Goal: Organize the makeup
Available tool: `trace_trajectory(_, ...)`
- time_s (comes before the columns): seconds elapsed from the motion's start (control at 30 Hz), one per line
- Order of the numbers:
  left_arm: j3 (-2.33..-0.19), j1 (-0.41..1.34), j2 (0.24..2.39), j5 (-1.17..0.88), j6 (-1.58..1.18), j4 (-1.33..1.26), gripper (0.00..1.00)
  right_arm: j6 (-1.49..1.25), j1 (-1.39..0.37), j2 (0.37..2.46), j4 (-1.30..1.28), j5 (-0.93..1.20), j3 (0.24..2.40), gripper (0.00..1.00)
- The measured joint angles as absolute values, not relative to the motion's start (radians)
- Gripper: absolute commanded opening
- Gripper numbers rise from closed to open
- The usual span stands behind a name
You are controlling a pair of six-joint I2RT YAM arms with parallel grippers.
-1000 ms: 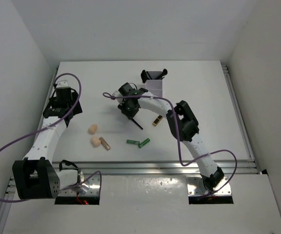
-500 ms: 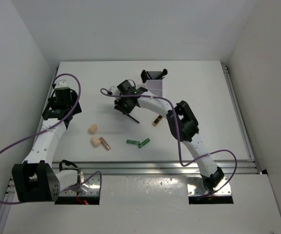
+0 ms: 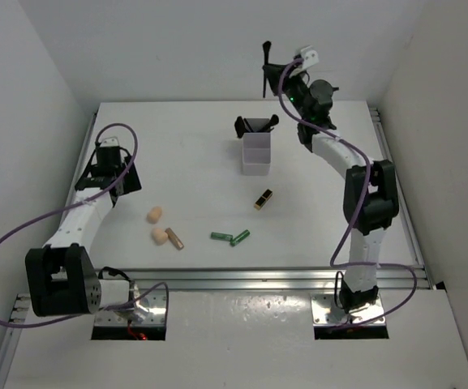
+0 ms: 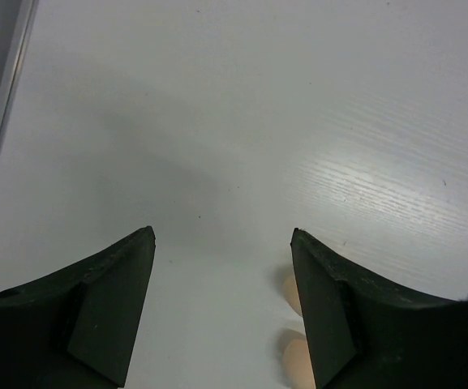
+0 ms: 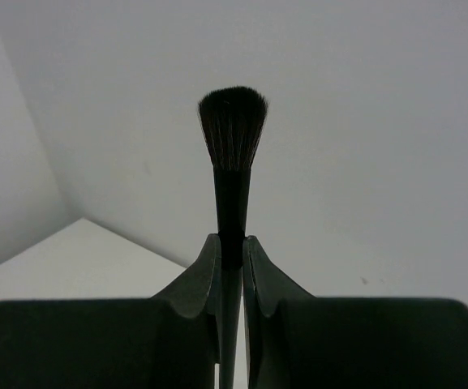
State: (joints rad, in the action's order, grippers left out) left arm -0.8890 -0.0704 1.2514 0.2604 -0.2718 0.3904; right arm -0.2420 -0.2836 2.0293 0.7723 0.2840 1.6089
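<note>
Right fingers [image 5: 209, 275]: they are closing narrow on the thin handle of the black brush [image 5: 232, 126], pinching it just below the bristles.
Right gripper [image 3: 272, 79]: it is holding the brush high over the far edge of the table [image 3: 177, 146], beyond the white box [image 3: 256, 158].
Risk of slip: the pads are catching only a slim, round handle, so I think it may be turning or sliding while the arm is coming down.
Risk at the box: dark items are standing in its far part. A brush coming in tilted may be hitting the rim or pushing the light box over.
Left fingers [image 4: 112, 324]: they are standing wide apart and holding nothing.
Left gripper [image 3: 125, 179]: it is hovering over bare table, with two beige sponges [image 3: 157, 225] near it.
Other makeup: the lipstick [image 3: 263, 199], two green tubes [image 3: 230, 237] and the tan-gold tube [image 3: 174, 239] are lying on the table, apart from the box.
</note>
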Motion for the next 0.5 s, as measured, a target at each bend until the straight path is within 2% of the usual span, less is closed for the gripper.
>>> trace_trajectory(0.2, -0.951, -0.113, 1.361, 0.2, -0.273, 0.391, 0.71, -0.314, -0.217, 2.107, 0.915, 0.262, 1.549, 0.0)
trace_trajectory(0.5, -1.019, -0.117, 1.439, 0.168, -0.271, 0.383, 0.71, -0.356, -0.231, 2.234, 0.92, 0.285, 1.547, 0.0)
